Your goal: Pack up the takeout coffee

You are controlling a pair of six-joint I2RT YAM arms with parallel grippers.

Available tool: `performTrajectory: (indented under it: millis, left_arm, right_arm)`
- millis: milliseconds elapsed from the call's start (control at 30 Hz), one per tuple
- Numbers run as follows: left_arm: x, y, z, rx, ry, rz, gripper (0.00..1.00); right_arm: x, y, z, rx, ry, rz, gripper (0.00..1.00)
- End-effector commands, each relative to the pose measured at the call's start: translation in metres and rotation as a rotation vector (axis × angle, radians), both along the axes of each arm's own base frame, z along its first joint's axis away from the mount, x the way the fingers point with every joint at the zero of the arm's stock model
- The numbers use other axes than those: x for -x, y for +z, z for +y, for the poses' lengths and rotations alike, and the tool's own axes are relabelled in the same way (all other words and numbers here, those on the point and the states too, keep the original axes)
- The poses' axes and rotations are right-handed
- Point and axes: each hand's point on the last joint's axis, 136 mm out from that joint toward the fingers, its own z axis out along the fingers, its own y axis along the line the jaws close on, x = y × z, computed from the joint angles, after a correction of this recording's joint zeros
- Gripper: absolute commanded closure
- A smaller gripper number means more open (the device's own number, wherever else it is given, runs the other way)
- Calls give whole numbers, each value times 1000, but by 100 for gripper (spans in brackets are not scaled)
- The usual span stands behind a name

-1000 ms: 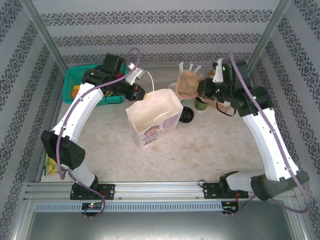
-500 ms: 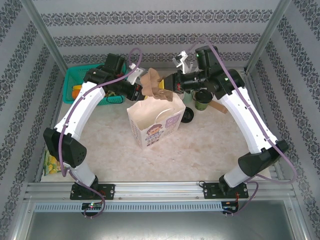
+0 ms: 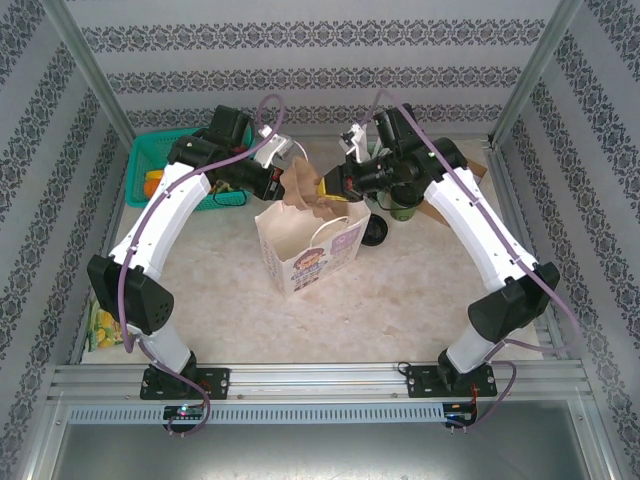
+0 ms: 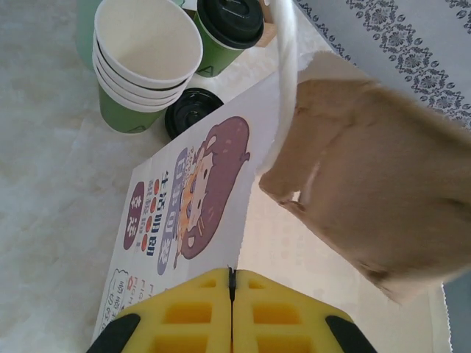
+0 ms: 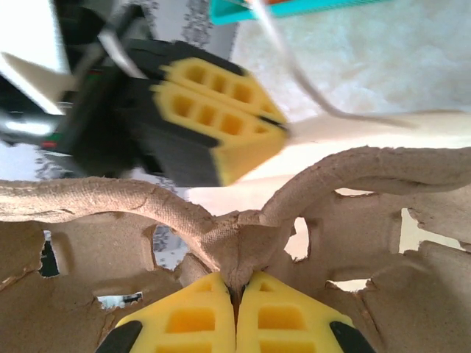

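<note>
The takeout coffee (image 4: 228,29), a dark green cup with a black lid, stands on the table behind the bag and shows in the top view (image 3: 403,208) partly under my right arm. A white printed paper bag (image 3: 305,248) stands open at the centre. My left gripper (image 4: 232,273) is shut on the bag's rim (image 4: 243,220) and keeps the mouth open. My right gripper (image 5: 237,283) is shut on the middle ridge of a brown pulp cup carrier (image 5: 243,235). It holds the carrier (image 3: 305,190) tilted just above the bag's mouth, close to my left gripper (image 5: 221,125).
A stack of cream-lined paper cups (image 4: 143,62) and a loose black lid (image 4: 190,110) stand beside the bag, next to the coffee. A teal basket (image 3: 160,165) sits at the back left. A yellow-green packet (image 3: 100,328) lies at the table's left edge.
My right arm has swung left from the back right, carrying the brown carrier to just above the bag's mouth. The left arm has kept its hold on the bag's rim.
</note>
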Motion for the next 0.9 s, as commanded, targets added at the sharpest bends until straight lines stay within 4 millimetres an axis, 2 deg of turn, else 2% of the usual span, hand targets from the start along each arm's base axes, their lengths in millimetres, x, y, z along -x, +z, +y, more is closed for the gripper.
performTrajectory:
  millis: [0, 200, 367, 500, 867]
  left_arm:
    - [-2, 4, -5, 11, -2, 13, 100]
    - [-5, 3, -5, 2, 7, 27, 100]
    - [-10, 8, -5, 3, 35, 35, 100]
    - [-9, 17, -11, 49, 23, 44, 100]
    - [-7, 24, -20, 119, -2, 96, 98]
  right_arm:
    - [4, -22, -3, 96, -5, 9, 100]
    - [4, -44, -10, 268, -11, -20, 100]
    - [2, -53, -15, 373, -29, -47, 100]
    - [-1, -60, -11, 432, -35, -70, 100]
    - [-8, -83, -6, 591, -53, -84, 100]
